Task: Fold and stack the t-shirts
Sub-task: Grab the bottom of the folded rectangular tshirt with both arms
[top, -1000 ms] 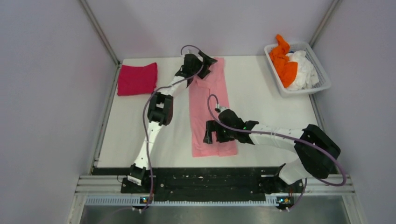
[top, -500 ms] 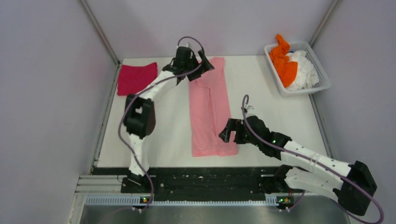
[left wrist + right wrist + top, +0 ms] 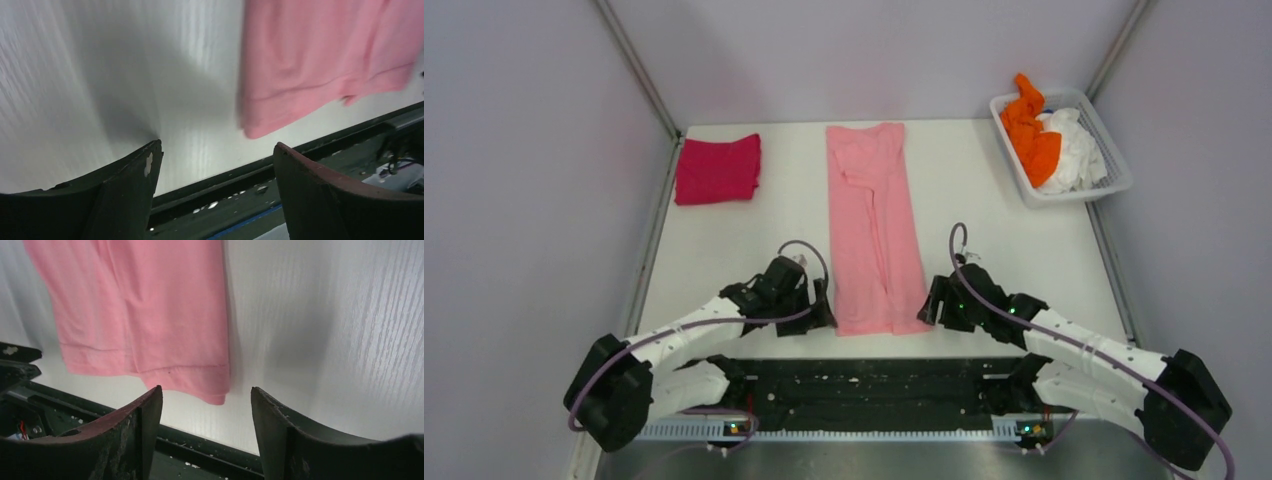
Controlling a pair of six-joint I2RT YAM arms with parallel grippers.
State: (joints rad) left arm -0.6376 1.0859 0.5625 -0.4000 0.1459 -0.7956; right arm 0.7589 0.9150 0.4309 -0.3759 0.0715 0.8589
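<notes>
A light pink t-shirt [image 3: 872, 225] lies as a long narrow strip down the middle of the table. My left gripper [image 3: 822, 312] hovers low at its near left corner, jaws open and empty. In the left wrist view the pink t-shirt [image 3: 320, 55] lies up and to the right of my left gripper [image 3: 217, 145]. My right gripper [image 3: 932, 305] sits at the near right corner, open. In the right wrist view the corner of the pink t-shirt [image 3: 150, 310] lies just past the tips of the right gripper [image 3: 206, 388]. A folded magenta-red t-shirt [image 3: 717, 168] rests at the far left.
A white slatted basket [image 3: 1072, 96] at the far right holds an orange t-shirt [image 3: 1032, 130] and a white t-shirt [image 3: 1076, 150]. The black mounting rail [image 3: 874, 380] runs along the table's near edge, close under both grippers. Grey walls enclose the table.
My left arm has swung back from the pink t-shirt's far end to its near left corner. The right gripper has shifted right and nearer, to the near right corner.
</notes>
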